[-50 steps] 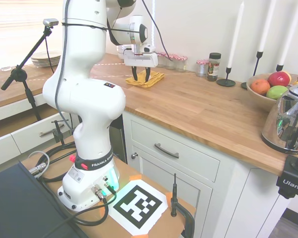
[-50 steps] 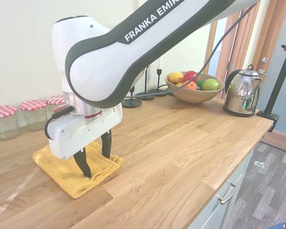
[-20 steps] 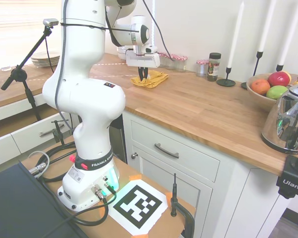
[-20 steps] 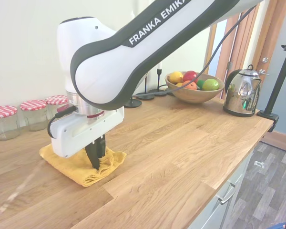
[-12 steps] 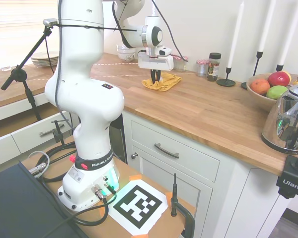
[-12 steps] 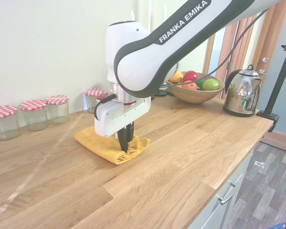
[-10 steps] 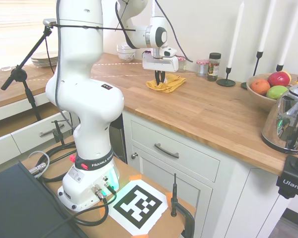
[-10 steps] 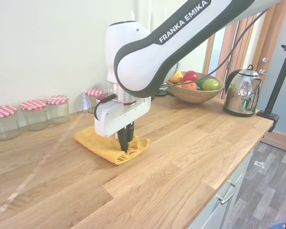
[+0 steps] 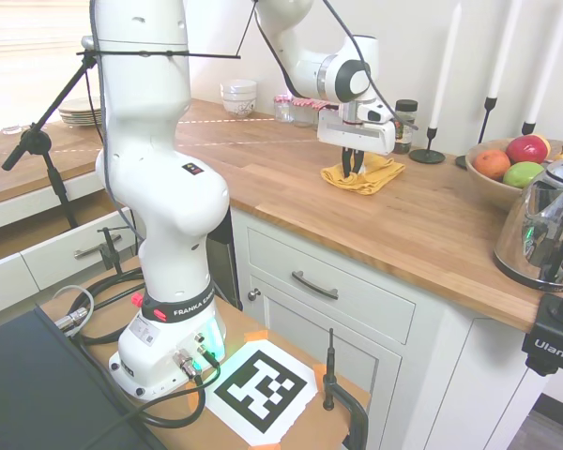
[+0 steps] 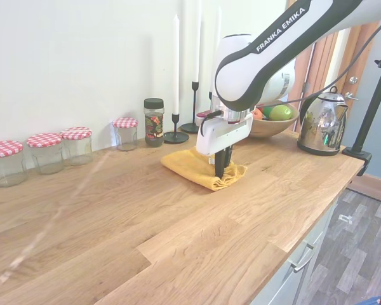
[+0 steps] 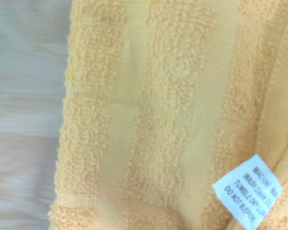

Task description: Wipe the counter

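**Operator:** Since 2.5 s ago I've dragged the cloth [image 10: 200, 167] a long way along the counter [image 10: 146, 235]. It began near the 4 red-lidded jars [image 10: 44, 151] and now sits in front of the candlesticks [image 10: 176, 82], close to the fruit bowl [image 10: 267, 124]. The gripper [image 10: 220, 170] went from spread over the cloth to pinching it.

**Observer:** Pinching it now?

**Operator:** Yes. In both exterior views the jaws are drawn narrow, nipping a bunched fold at the cloth's front edge, with the rest trailing flat behind on the wood. The wrist view shows only yellow terry and a care tag [image 11: 247, 195], with blurred wood to one side.

**Observer:** So what does that mean for the wipe?

**Operator:** I'd judge 1 long stroke is covered, jars to candlesticks. The counter's front strip, and the stretch toward the kettle [image 10: 322, 121], look untouched by this pass.

**Observer:** Risks?

**Operator:** The bowl and spice jar [image 10: 153, 122] are near the path. Also, the bunched cloth probably wipes a narrower band than a flat one would.
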Tool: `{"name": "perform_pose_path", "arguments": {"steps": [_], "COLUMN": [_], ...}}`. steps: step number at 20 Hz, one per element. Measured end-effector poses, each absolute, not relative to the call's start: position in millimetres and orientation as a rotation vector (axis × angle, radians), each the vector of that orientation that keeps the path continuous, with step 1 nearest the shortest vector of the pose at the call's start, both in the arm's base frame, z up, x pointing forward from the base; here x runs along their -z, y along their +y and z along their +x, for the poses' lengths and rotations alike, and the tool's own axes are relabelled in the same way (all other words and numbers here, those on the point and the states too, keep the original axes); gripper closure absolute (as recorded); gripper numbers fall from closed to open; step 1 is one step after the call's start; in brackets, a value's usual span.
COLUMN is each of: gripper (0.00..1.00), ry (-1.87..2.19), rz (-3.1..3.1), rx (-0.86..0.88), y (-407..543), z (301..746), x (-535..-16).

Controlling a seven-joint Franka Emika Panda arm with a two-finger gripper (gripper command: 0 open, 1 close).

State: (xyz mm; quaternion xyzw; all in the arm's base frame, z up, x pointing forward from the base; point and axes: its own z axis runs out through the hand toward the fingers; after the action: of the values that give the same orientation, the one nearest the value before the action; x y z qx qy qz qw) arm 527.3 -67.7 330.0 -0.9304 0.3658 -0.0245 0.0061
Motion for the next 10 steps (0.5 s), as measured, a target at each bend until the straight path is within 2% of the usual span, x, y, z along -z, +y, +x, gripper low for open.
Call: {"name": "perform_pose_path", "arguments": {"steps": [10], "gripper": [1.00], "ry": [1.231], "rz": [-2.842], "rx": [0.075], "y": [-155], "z": [502], "x": [-329]}}
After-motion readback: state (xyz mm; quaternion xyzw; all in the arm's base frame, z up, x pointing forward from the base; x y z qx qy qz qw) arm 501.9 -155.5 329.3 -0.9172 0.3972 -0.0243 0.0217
